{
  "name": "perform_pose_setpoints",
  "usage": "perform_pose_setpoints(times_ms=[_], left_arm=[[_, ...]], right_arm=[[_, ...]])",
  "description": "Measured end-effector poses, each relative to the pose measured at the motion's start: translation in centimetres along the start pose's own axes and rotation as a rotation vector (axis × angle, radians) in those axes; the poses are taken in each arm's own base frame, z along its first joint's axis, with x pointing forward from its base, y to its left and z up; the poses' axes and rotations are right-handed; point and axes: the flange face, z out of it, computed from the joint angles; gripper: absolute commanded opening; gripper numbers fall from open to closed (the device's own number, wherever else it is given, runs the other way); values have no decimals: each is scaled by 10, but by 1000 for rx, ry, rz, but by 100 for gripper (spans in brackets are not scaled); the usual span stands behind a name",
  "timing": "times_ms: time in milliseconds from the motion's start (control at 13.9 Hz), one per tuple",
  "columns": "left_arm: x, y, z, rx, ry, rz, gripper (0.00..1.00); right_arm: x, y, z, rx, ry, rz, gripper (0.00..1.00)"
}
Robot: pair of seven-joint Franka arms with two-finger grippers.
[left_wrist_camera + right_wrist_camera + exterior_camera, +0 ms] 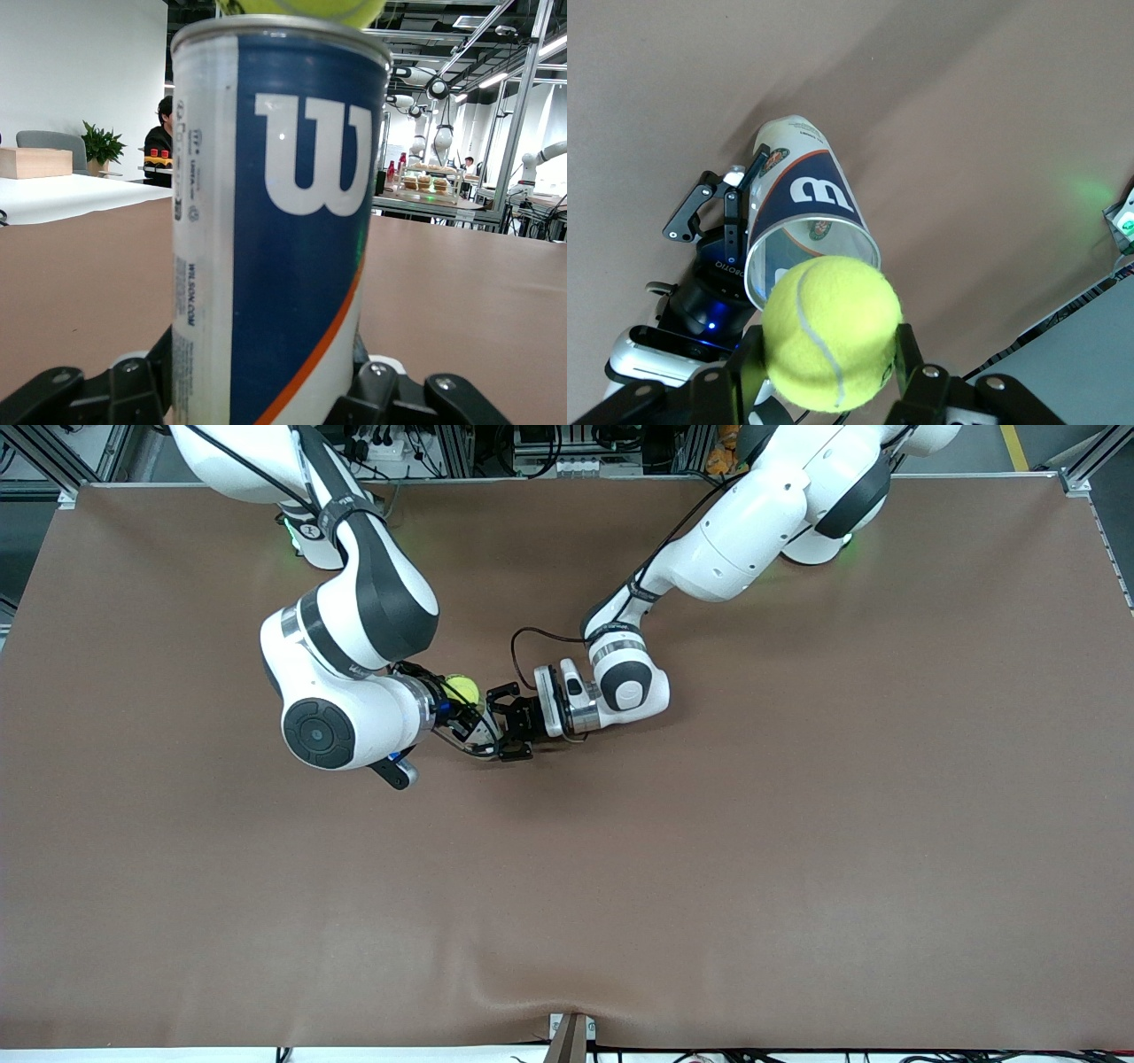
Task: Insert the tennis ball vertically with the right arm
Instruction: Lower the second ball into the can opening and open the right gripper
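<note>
The big table (797,850) is covered with a smooth brown cloth, a bit wrinkled at its 6 o'clock edge. The two white and dark arms meet near the middle, a little toward the right arm's end. Between them is a tall round can (275,221), held upright above the cloth, with clear plastic walls, a shiny rim and a blue label with a big white W and an orange stripe. The left gripper (503,722) is low over the table, and its black fingers (133,385) are closed on the can near its bottom, one on each side. The can's open top is a round hole. The right gripper (831,359) hangs just over that hole, pointing down. Its dark fingers (908,350) pinch the tennis ball (831,332), which is round, fuzzy and yellow-green with a curved white seam. The ball sits right above the rim, at 12 o'clock of the can in the left wrist view
</note>
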Motion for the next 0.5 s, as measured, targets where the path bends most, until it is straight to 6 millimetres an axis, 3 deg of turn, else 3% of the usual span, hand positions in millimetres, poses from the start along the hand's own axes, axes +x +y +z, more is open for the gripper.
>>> perform_pose_setpoints(times_ms=[503], left_arm=[[0,0,0,-1,1,-1,74]], right_arm=[[4,2,-3,9,5,9,100]])
